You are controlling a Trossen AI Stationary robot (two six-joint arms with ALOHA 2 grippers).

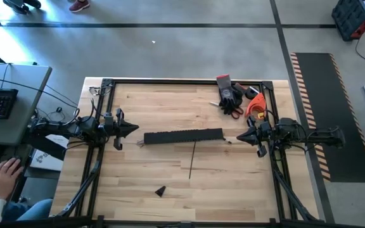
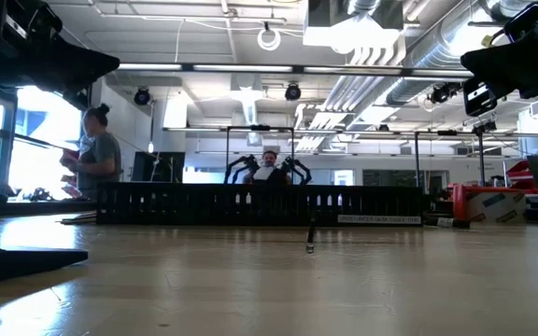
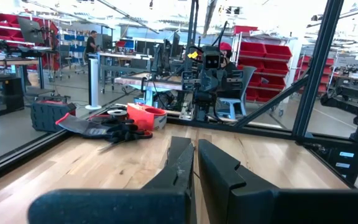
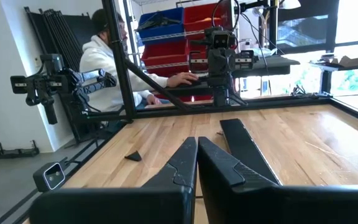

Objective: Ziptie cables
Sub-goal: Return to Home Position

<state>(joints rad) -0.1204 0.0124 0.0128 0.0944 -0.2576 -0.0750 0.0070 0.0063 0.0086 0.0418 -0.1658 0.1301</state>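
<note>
- Nearest your low camera, a small black wedge-shaped scrap (image 1: 161, 190) lies alone on the wooden table (image 1: 138, 183).
- Just past it, a thin black strip (image 1: 192, 159) lies on the boards, running from near the middle of the duct toward the near edge.
- Across the middle you have the long black cable duct (image 1: 184, 136), lying flat with its cover on.
- You cannot see the cables in any view. Tiny bits at the duct's two ends are too small to tell.
- Your left gripper (image 1: 135, 128) hangs off the duct's left end, clear of it. Its fingers are closed together on nothing.
- Your right gripper (image 1: 240, 137) hangs off the duct's right end, also apart from it. It is clenched and empty.
- Toward the far right corner lie dark gloves (image 1: 229, 95), with an orange tool (image 1: 255, 105) just beside them.
- Off the table to the left, a person's hand (image 1: 5, 172) rests at a desk.
</note>
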